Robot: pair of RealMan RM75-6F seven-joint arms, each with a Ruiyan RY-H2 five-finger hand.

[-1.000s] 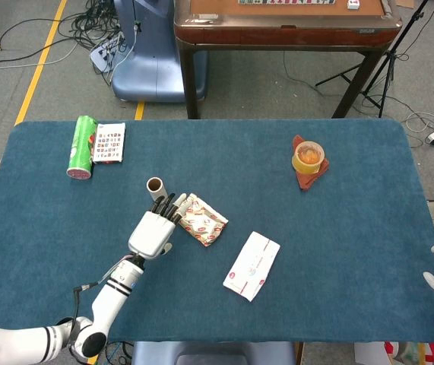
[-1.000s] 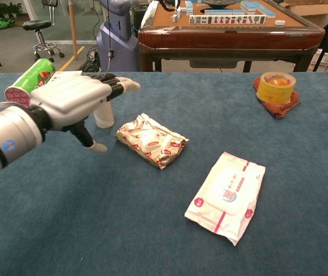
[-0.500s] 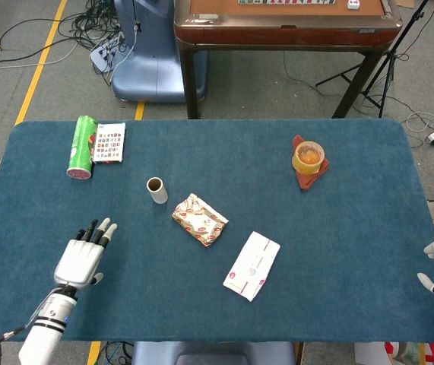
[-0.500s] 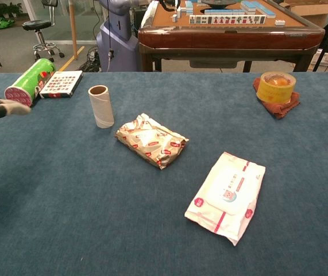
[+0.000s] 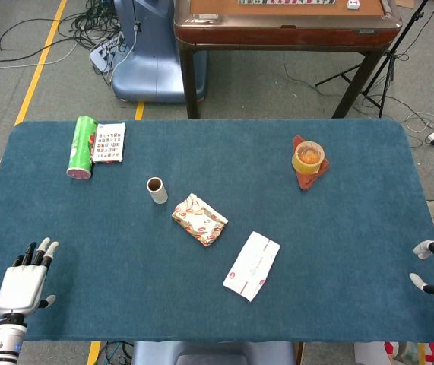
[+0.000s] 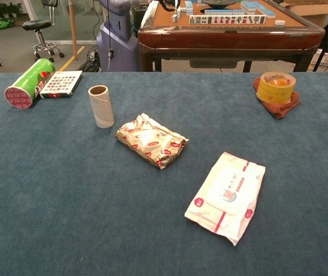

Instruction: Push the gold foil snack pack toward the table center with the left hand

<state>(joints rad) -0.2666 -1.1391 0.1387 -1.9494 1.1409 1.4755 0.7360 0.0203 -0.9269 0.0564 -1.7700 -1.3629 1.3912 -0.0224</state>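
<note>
Near mid-surface we note the gold foil snack pack, crinkled, red-printed; left hand empty, fingers spread.

the felt-covered surface is deep teal blue. the crinkled gold foil snack pack carries red and white print. the flat white wipes pouch has red stripes and dots. the cardboard tube is pale tan. the cylindrical can is green with a red end. the tape roll is yellow on a rust-brown cloth.
</note>
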